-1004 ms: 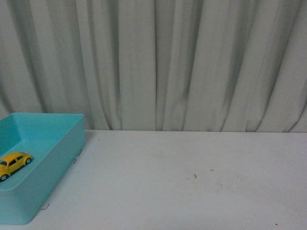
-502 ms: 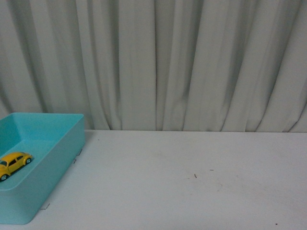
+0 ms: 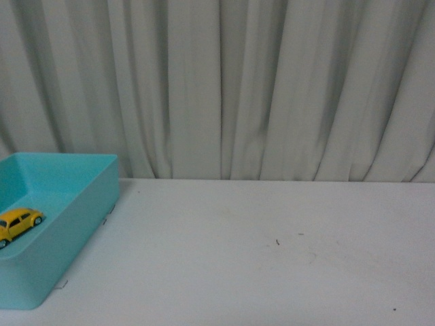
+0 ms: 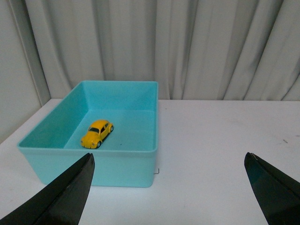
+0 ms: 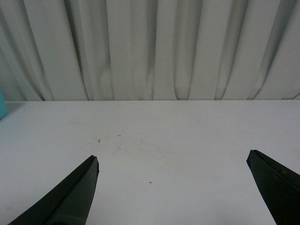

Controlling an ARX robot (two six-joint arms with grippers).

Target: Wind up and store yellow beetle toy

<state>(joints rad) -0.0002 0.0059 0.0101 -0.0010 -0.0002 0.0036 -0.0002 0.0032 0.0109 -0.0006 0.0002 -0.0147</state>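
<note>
Yellow beetle toy (image 4: 97, 133) is not in either of your claws. Your left claw (image 4: 168, 187) is spread wide and empty, above the bench (image 4: 220, 140) just outside the near wall of the turquoise bin (image 4: 112, 166). Your right claw (image 5: 173, 187) is likewise wide apart, nothing in it, over bare bench. The toy sits on its wheels on the bin floor, touching no wall. Pale curtain (image 3: 224, 88) hangs behind the bench.

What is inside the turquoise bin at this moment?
Only the yellow beetle toy sits on the floor of the turquoise bin, clear of the walls. The near wall hides a strip of floor behind it.
</note>
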